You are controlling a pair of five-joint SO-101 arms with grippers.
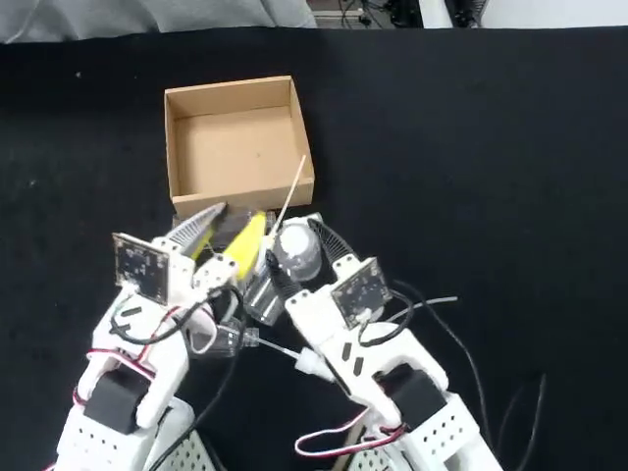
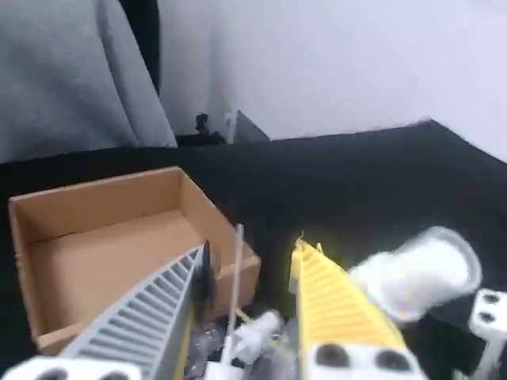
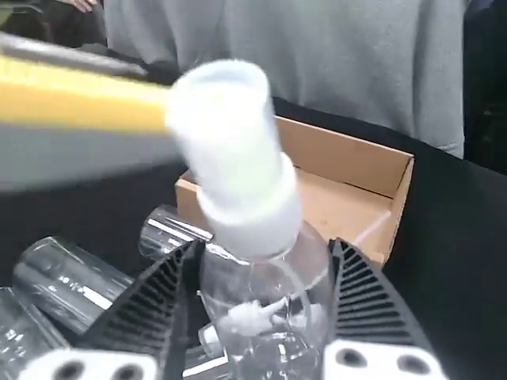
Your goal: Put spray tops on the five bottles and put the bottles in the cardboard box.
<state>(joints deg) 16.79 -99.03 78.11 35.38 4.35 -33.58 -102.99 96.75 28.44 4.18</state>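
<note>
Sitting toward the far left of the black table (image 1: pixel 491 147), the cardboard box (image 1: pixel 235 137) is open at the top. Just near of it, the left gripper (image 2: pixel 252 253) has its grey and yellow fingers spread, and a white spray top (image 2: pixel 255 328) with a thin tube shows between them. Loose clear bottles (image 1: pixel 228 339) lie between the two arms. To the right, the right gripper (image 3: pixel 263 249) pinches a clear bottle (image 3: pixel 261 285) wearing a white cap (image 3: pixel 230 134), close to the box's near right corner.

Clear, white-capped bottle (image 3: pixel 261 293) just before open cardboard box (image 1: pixel 240 189)
</note>
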